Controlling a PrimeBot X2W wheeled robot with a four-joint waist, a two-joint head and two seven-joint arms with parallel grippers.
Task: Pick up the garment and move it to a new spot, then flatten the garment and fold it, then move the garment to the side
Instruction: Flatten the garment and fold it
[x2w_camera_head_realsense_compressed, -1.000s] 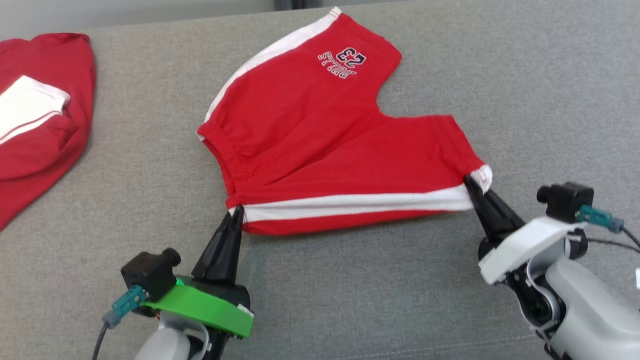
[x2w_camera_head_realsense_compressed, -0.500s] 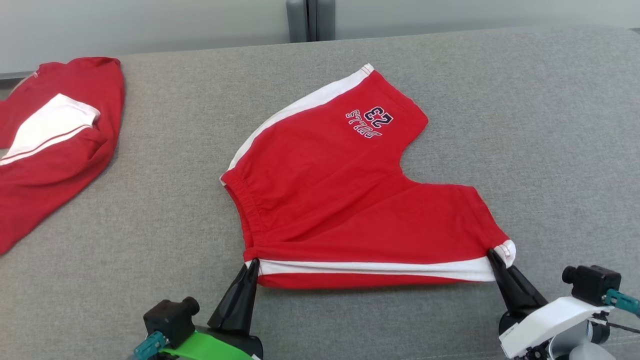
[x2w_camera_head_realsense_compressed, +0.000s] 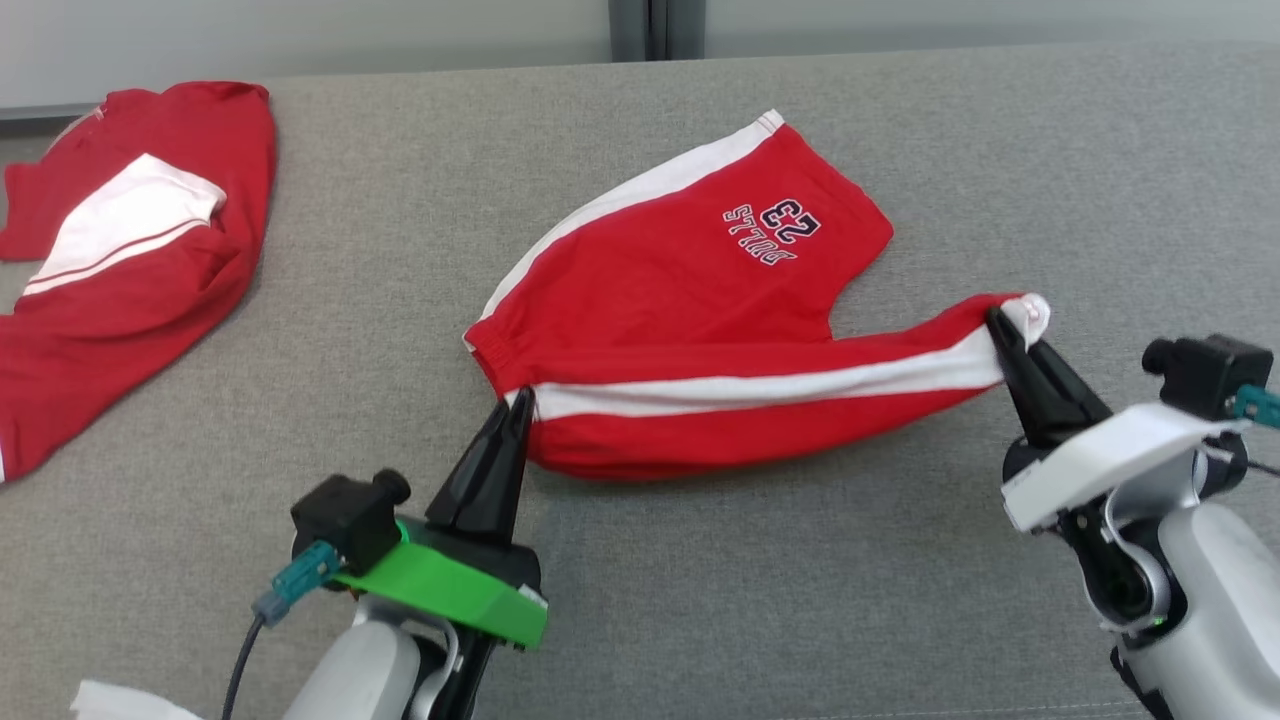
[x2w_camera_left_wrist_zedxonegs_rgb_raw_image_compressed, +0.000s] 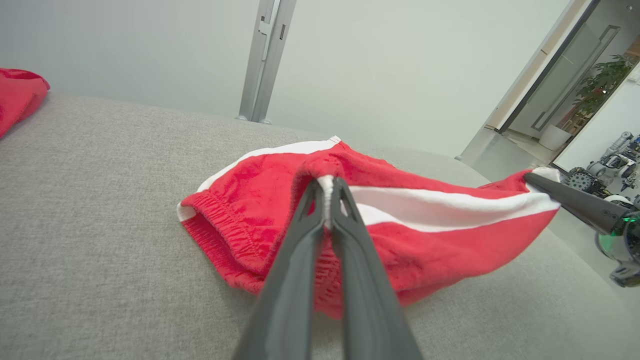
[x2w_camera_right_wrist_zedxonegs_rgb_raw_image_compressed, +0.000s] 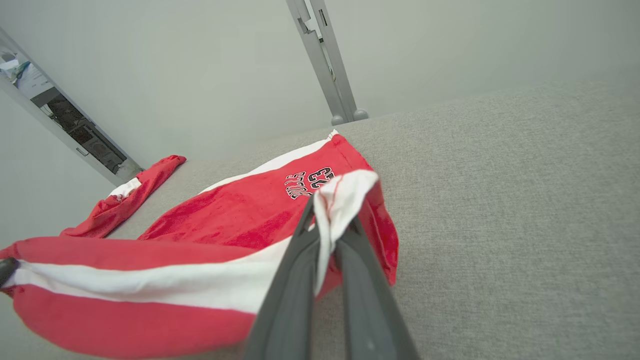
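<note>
Red cloth, a second garment (x2w_camera_head_realsense_compressed: 130, 260), is noted at the far left of the grey fabric-covered desk (x2w_camera_head_realsense_compressed: 400, 180), well apart from the work. The left gripper (x2w_camera_head_realsense_compressed: 519, 400) is found with its fingers pressed together on the waistband corner of the red shorts (x2w_camera_head_realsense_compressed: 690, 290). The shorts are located at the centre of the desk. The far leg, bearing the printed number, is laid flat, while the near leg is raised off the surface with its white stripe (x2w_camera_head_realsense_compressed: 760, 385) drawn taut. At the right, the hem of that leg is pinched between the fingers of the right gripper (x2w_camera_head_realsense_compressed: 997, 320). Relocation and flattening are judged complete. The fold is judged begun but not laid down, and the move to the side is outstanding.
</note>
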